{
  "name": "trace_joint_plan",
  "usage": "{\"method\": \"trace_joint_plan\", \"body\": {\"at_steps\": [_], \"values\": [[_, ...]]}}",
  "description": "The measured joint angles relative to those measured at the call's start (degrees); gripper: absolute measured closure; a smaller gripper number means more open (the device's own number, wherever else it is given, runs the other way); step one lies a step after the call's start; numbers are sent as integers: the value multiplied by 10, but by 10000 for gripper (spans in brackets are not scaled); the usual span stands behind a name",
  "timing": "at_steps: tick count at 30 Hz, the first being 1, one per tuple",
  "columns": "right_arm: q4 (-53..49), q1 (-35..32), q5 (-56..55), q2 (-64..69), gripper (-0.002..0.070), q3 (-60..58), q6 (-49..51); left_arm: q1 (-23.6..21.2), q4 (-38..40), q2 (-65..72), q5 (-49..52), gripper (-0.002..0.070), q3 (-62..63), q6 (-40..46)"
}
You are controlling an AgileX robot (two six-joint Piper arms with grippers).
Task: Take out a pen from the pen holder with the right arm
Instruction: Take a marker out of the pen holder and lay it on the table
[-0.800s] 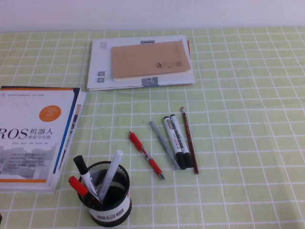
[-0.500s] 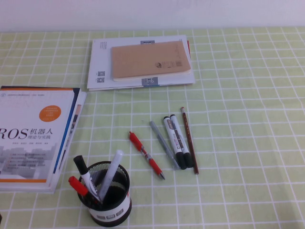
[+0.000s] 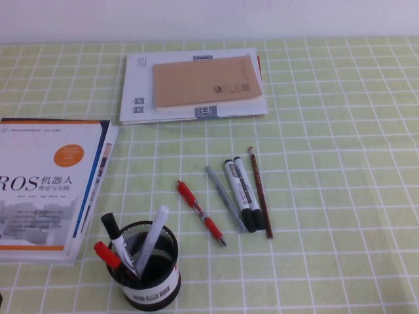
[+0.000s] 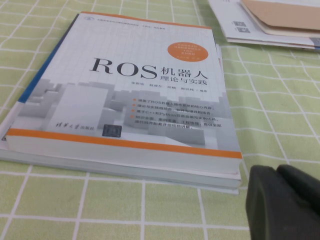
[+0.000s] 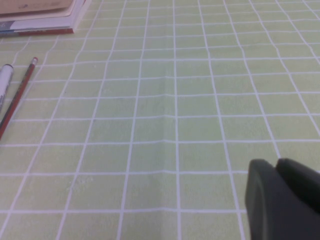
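Note:
A black mesh pen holder (image 3: 145, 275) stands near the table's front edge, left of centre. In it are a black-capped marker (image 3: 112, 230), a red pen (image 3: 107, 254) and a white pen (image 3: 153, 239), all leaning. Neither arm shows in the high view. My right gripper (image 5: 276, 167) is shut with nothing in it, low over bare tablecloth, to the right of the pencil (image 5: 18, 95) and far from the holder. My left gripper (image 4: 276, 172) is shut and empty, just off the near corner of the ROS book (image 4: 135, 95).
Loose on the cloth right of the holder lie a red pen (image 3: 200, 212), a grey pen (image 3: 224, 197), two black-and-white markers (image 3: 245, 193) and a pencil (image 3: 260, 190). The ROS book (image 3: 46, 186) is at left. A tan notebook on white papers (image 3: 196, 85) lies at the back.

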State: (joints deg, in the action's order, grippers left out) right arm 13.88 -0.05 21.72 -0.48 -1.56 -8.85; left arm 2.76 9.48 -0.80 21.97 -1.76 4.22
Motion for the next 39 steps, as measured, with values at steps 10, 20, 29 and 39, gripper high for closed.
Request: {"method": "trace_joint_plan", "body": {"at_steps": [10, 20, 29, 39], "values": [[0, 0, 0, 0, 689, 0, 0, 0, 0, 0, 0, 683, 0, 0], [102, 0, -102, 0, 689, 0, 0, 0, 0, 0, 0, 683, 0, 0], [312, 0, -145, 0, 689, 0, -5, 0, 0, 0, 0, 683, 0, 0], [373, 0, -97, 0, 688, 6, -15, 0, 0, 0, 0, 683, 0, 0]]}}
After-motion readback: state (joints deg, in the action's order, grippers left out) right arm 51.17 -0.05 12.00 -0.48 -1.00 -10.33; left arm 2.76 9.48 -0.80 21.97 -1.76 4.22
